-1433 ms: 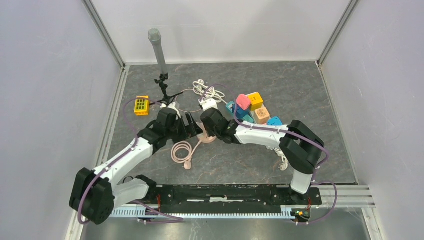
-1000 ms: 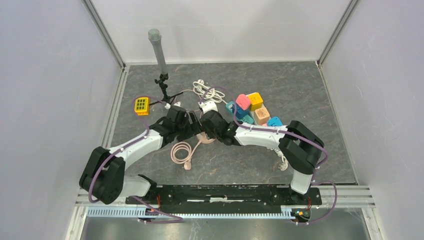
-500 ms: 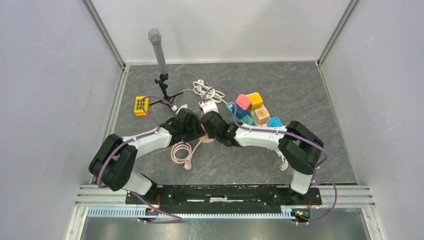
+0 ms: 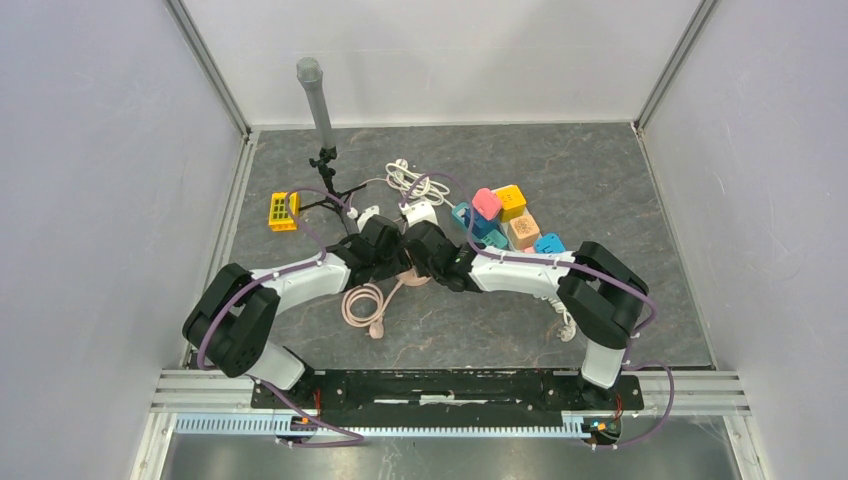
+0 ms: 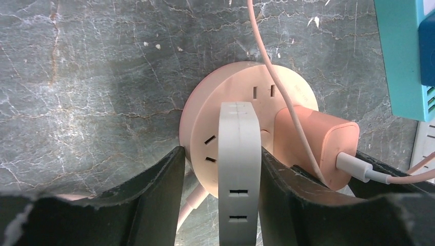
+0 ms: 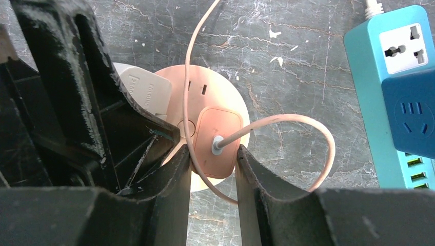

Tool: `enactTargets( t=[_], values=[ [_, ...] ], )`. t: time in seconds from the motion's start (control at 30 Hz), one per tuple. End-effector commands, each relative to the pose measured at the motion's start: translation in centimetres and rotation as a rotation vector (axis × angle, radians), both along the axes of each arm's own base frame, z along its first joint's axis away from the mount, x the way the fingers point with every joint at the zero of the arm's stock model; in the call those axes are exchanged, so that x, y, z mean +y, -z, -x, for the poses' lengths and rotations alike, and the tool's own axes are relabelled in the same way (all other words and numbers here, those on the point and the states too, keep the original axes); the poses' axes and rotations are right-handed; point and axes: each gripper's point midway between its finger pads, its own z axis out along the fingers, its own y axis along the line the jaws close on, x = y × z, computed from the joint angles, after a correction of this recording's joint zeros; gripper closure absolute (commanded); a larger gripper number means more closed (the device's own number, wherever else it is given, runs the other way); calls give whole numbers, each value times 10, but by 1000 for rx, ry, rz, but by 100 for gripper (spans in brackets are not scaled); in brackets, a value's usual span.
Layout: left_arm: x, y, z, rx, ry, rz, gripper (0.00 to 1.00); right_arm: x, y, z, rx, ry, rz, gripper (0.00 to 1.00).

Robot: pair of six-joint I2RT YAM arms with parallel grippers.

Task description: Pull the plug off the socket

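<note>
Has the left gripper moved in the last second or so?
Yes: the left gripper moved right, away from the yellow block, to the round pink socket.

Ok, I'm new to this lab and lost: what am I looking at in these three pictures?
A robot's left arm and right arm, each ending in a two-finger gripper. The wide picture looks down from above; the other two come from wrist cameras. On the table lies a round pink socket with a white plug and a pink charger in it, near a teal power strip. The left gripper straddles the white plug, not yet clamped; the right gripper pinches the pink charger.
</note>
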Motion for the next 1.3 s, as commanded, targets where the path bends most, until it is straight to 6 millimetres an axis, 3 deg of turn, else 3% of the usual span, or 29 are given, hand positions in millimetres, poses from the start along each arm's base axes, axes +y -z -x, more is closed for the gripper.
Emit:
enactTargets(
  t=[0.0, 0.1, 0.27, 0.47, 0.57, 0.7, 0.9, 1.13, 1.27],
  values=[
    [39, 46, 32, 128, -40, -174, 47, 13, -61, -13, -95, 17, -164, 100],
    [41, 50, 34, 130, -43, -178, 48, 12, -64, -11, -99, 18, -188, 100],
    [42, 58, 37, 151, -42, -185, 49, 17, -42, -8, -72, -7, -134, 100],
    [44, 67, 43, 180, -48, -190, 50, 11, -34, -10, -102, 13, -19, 100],
    [44, 70, 46, 189, -53, -186, 50, 4, -38, -12, -63, 7, -123, 100],
    [45, 73, 48, 198, -54, -184, 50, 12, -50, -11, -71, -47, -231, 100],
    [46, 75, 48, 196, -58, -189, 50, 26, -30, -4, -34, -105, -137, 100],
    [50, 77, 51, 200, -62, -201, 51, 16, -58, -15, -80, -102, -227, 100],
    [51, 78, 51, 200, -65, -202, 51, 25, -40, -8, -88, -120, -104, 100]
  ],
)
